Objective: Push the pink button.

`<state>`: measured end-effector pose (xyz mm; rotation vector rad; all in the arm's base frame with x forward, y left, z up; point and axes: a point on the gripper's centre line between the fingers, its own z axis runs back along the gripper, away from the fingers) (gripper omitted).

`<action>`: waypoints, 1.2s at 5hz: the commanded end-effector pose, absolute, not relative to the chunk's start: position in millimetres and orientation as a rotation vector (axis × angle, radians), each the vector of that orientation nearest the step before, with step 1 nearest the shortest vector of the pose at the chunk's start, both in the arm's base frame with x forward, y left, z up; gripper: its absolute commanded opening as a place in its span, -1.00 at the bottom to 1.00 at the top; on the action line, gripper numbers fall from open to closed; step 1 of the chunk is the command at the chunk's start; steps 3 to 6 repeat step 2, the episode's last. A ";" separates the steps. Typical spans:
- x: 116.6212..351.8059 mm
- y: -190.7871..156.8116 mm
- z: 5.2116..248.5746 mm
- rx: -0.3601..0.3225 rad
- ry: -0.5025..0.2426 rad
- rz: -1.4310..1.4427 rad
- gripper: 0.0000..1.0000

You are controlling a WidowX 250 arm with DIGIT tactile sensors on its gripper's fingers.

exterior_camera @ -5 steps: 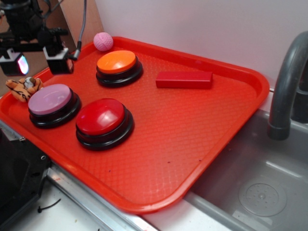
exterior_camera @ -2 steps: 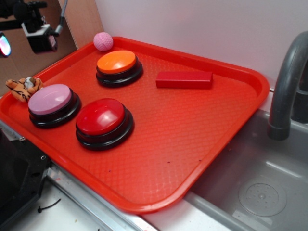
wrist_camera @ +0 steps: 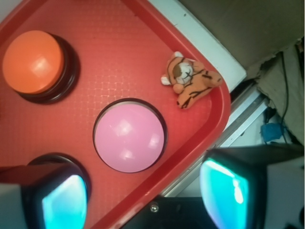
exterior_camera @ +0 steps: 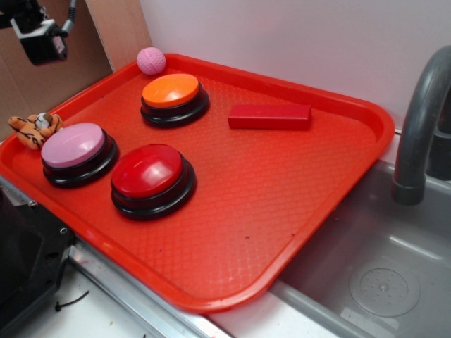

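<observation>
The pink button point(exterior_camera: 72, 146) has a pale pink domed top on a black base and sits at the left end of the red tray point(exterior_camera: 282, 204). In the wrist view the pink button point(wrist_camera: 129, 135) lies below the camera, ahead of the fingers. My gripper point(exterior_camera: 21, 35) hangs high above the tray's far left corner, only partly in the exterior view. In the wrist view my gripper point(wrist_camera: 143, 195) is open and empty, with its two fingers far apart. It touches nothing.
An orange button point(exterior_camera: 170, 90) and a red button point(exterior_camera: 147, 171) stand beside the pink one. A small tiger toy point(exterior_camera: 34, 129) lies on the tray's left rim, a pink ball point(exterior_camera: 151, 60) at the far corner, a red block point(exterior_camera: 269, 116) further right. A sink point(exterior_camera: 380, 267) and faucet point(exterior_camera: 423, 127) are on the right.
My gripper has risen and moved left, away from the tray, and is now mostly out of the exterior view. The buttons and toys have not moved.
</observation>
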<state>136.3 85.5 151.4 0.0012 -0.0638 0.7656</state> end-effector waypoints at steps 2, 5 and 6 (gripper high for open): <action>121.6 98.8 184.9 -0.011 -0.168 0.726 1.00; 121.6 98.8 184.9 -0.011 -0.168 0.726 1.00; 121.6 98.8 184.9 -0.011 -0.168 0.726 1.00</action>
